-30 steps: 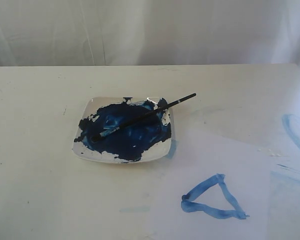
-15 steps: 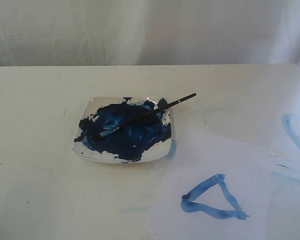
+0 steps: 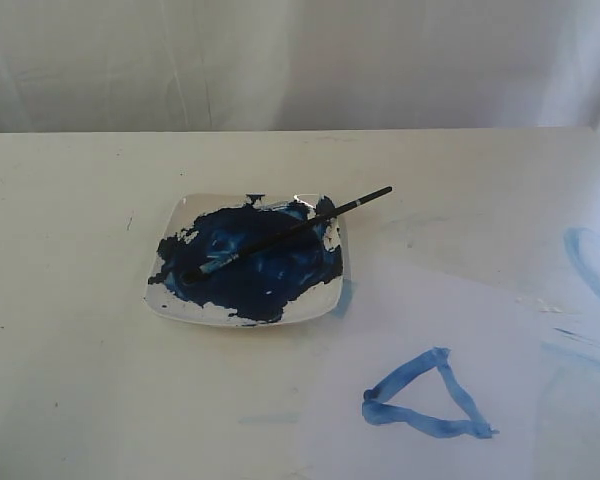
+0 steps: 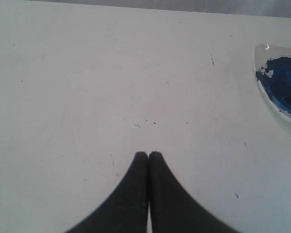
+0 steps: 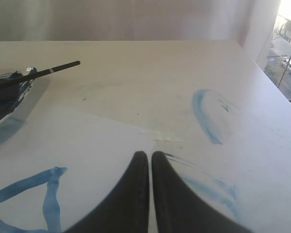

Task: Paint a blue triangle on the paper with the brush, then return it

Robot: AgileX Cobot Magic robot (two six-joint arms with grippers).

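One thin black brush (image 3: 280, 235) lies across one square, paint-slick plate (image 3: 180, 305). One uneven blue triangle (image 3: 430, 424) marks one flat white paper (image 3: 410, 310). My left pincer (image 4: 148, 155) and right pincer (image 5: 149, 154) are pressed together, empty, over the worktop (image 3: 80, 200).

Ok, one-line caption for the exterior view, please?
Finished blue triangle on the paper, brush resting across the paint-smeared plate.

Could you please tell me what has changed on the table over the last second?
Nothing has visibly changed. The brush lies across the paint-smeared plate, handle overhanging its rim, and the blue triangle sits on the paper exactly as before.
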